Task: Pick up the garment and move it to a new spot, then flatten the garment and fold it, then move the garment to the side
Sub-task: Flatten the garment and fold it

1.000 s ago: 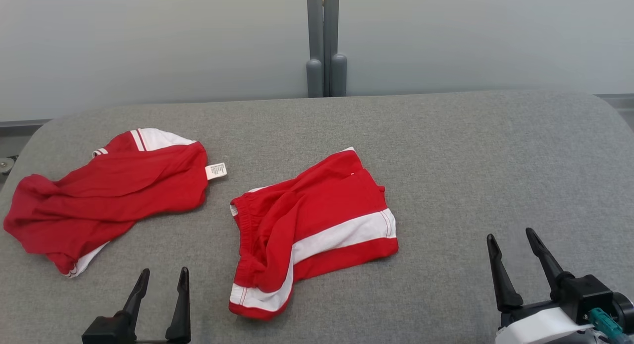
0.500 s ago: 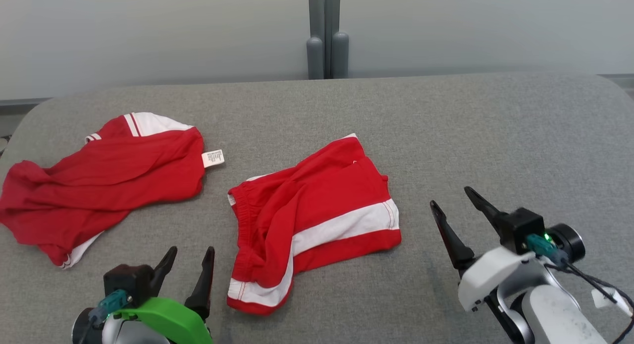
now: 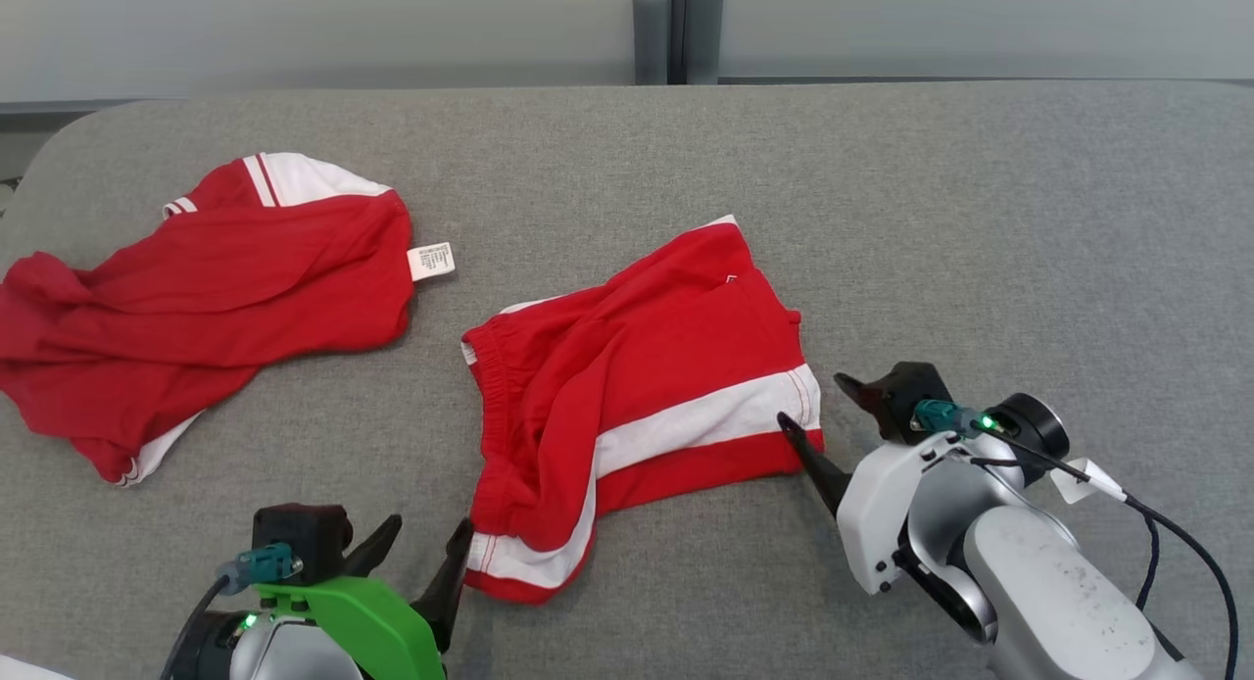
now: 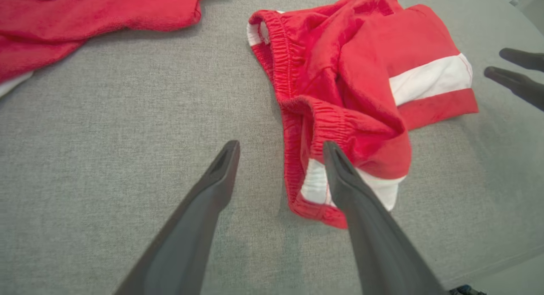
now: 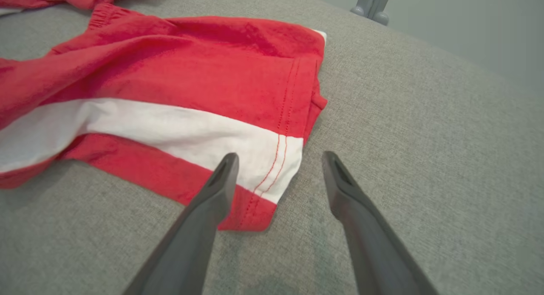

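Barely begun, with the shorts point(image 3: 637, 386) crumpled on the table point(image 3: 980, 219), not yet lifted, flattened or folded, the left gripper point(image 3: 428, 543) spread empty at their near-left corner, the right gripper point(image 3: 813, 401) spread empty at their right hem, a shirt point(image 3: 216, 288) to their left.

Both of your tools end in long, dark, tapering fingers. Your left tool point(image 3: 429, 523) grows from a bright green wrist cover point(image 3: 343, 621), and your right tool point(image 3: 810, 400) from a white wrist cover point(image 3: 877, 504) with small dark screws. Each wrist carries a teal connector point(image 3: 936, 415) beside a green light point(image 3: 984, 422). A black cable point(image 3: 1176, 543) with a white tag point(image 3: 1083, 479) trails off your pale, speckled right forearm point(image 3: 1058, 602).
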